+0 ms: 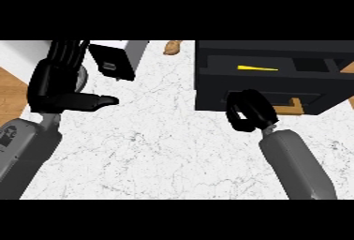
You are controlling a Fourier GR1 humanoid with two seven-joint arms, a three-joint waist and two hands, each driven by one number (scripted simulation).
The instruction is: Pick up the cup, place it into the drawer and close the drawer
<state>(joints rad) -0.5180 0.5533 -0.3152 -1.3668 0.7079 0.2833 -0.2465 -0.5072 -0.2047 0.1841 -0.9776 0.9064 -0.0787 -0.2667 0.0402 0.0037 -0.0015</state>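
Observation:
The black drawer point(207, 89) stands open at the upper right, with a tan handle point(295, 107) on its front. Inside it lies a thin yellow shape point(257, 68); I cannot tell whether this is the cup. My right hand point(249, 112) is at the drawer's front face, just left of the handle, with its fingers curled and nothing visible in them. My left hand point(55, 84) rests open at the upper left, fingers up and thumb pointing right, away from the drawer.
A black and grey box-like object point(114, 61) stands at the back beside the left hand. A small tan object point(171, 47) lies at the back middle. The white marble counter point(159, 150) ends at a wooden strip point(10, 89) on the left.

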